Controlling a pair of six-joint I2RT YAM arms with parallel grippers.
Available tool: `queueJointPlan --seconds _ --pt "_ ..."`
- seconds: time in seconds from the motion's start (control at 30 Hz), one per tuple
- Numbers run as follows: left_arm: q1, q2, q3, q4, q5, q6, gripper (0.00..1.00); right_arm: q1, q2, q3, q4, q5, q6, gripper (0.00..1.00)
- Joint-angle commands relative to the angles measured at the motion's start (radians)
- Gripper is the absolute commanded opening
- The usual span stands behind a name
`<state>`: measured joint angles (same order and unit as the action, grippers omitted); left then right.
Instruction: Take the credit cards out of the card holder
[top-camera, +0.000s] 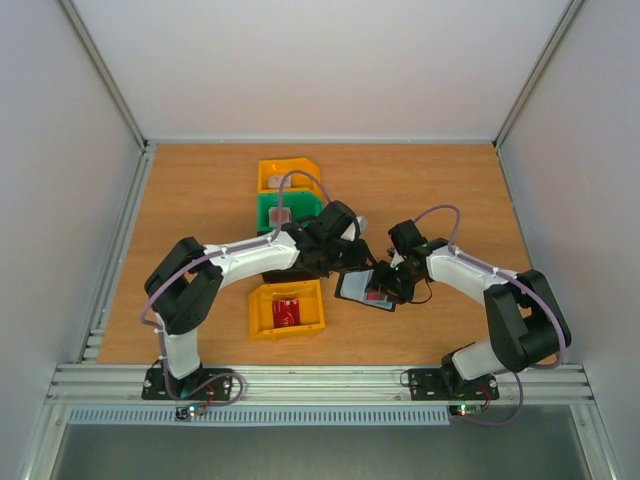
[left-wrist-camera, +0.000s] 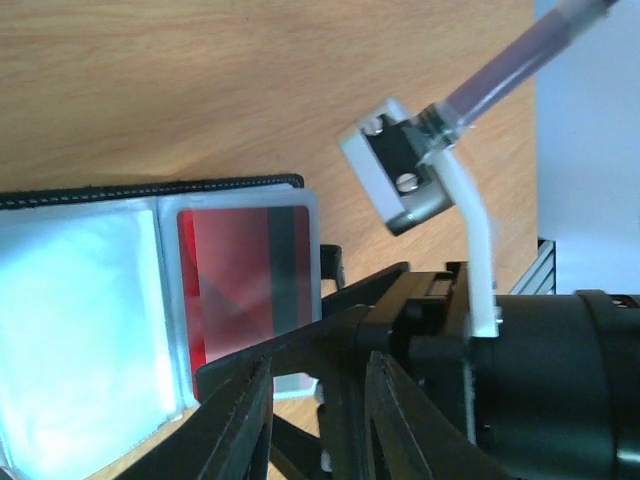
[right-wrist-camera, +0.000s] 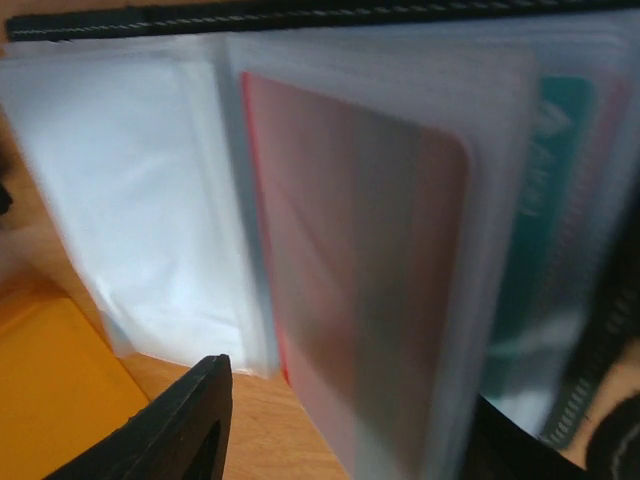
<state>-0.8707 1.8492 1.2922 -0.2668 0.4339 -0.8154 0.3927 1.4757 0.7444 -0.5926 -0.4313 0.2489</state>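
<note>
- The card holder (top-camera: 362, 291) lies open on the table (top-camera: 440, 190), between the two arms and near a yellow bin (top-camera: 258, 318).
- We see a red card (left-wrist-camera: 240, 275) and a teal card (right-wrist-camera: 548, 190) sleeved inside it.
- Right gripper (top-camera: 383, 286): its fingers stand apart, straddling the red card's sleeve.
- Left gripper (top-camera: 356, 256): it sits above the holder; we cannot tell its grip.

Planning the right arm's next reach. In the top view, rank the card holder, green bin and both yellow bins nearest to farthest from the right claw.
1. Card holder, under the right claw.
2. Near yellow bin, to its left.
3. Green bin, back left.
4. Far yellow bin, behind the green one.
</note>
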Motion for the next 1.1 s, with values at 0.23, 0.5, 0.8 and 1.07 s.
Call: queueJointPlan --seconds 0.23,0.5,0.8,1.07 --pt "-0.028 0.045 -0.022 0.030 -0.025 -0.014 0.26 -0.011 -0.098 0.052 -0.163 0.122 0.062 0.54" --pt "-0.034 0.097 -0.042 0.069 -0.055 0.036 0.26 -0.047 -0.010 0.025 -0.029 0.043 0.024 0.29" --pt "-0.010 0.098 -0.022 0.024 -0.082 0.144 0.26 -0.071 -0.021 0.010 -0.104 0.070 -0.029 0.26" --pt "-0.004 0.136 -0.025 0.015 -0.056 0.168 0.35 -0.073 -0.060 0.080 -0.238 0.177 -0.057 0.41"
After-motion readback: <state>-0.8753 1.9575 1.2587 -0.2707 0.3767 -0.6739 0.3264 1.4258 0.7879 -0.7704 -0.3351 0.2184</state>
